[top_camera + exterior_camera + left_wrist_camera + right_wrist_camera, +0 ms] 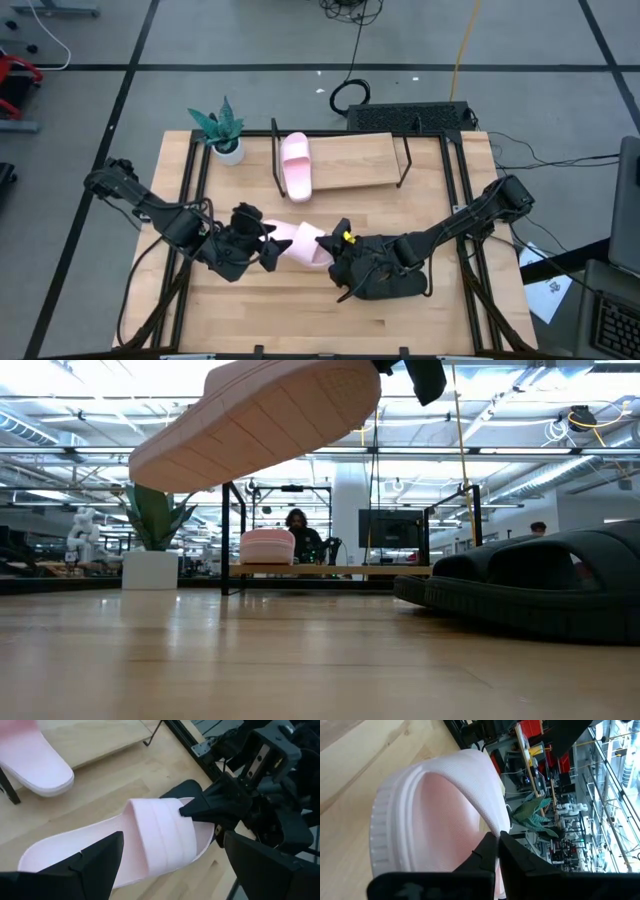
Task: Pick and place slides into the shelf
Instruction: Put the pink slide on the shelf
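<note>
The raised pink slide [255, 420] was cut off by the low view's top edge. The right arm hid most of the black slides [385, 285] from above.

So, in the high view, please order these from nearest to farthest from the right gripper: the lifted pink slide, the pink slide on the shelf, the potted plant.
1. The lifted pink slide: the right gripper has its jaws shut on the strap, at table centre.
2. The pink slide on the shelf: at the shelf's left end, toward the table's far edge.
3. The potted plant: far-left corner, beyond the shelf's left end.
</note>
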Available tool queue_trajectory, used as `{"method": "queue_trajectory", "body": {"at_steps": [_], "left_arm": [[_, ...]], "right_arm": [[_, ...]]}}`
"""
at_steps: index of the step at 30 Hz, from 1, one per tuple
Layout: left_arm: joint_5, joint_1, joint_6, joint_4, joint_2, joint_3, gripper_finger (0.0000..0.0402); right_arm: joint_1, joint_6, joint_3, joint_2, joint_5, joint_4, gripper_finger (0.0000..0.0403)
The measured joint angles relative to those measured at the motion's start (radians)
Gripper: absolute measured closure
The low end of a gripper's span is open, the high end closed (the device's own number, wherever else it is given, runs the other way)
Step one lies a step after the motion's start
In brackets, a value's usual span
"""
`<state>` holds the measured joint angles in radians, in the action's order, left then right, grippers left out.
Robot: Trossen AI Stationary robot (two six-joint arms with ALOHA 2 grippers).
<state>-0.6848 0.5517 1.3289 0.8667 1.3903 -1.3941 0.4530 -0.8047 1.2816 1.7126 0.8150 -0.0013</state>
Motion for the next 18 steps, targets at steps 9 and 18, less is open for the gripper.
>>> {"method": "queue_trajectory", "body": {"at_steps": [9, 18], "left_arm": [[0.012, -0.001, -0.02, -0.037, 0.0, 0.0, 0.0055], [0.072, -0.007, 0.05, -0.001, 0.0, 0.0, 0.0055]], "right_arm": [[0.0, 0.0, 0.0, 0.0, 0.0, 0.0, 0.0403], [0.0, -0.001, 0.0, 0.0, 0.0, 0.0, 0.0403]]}}
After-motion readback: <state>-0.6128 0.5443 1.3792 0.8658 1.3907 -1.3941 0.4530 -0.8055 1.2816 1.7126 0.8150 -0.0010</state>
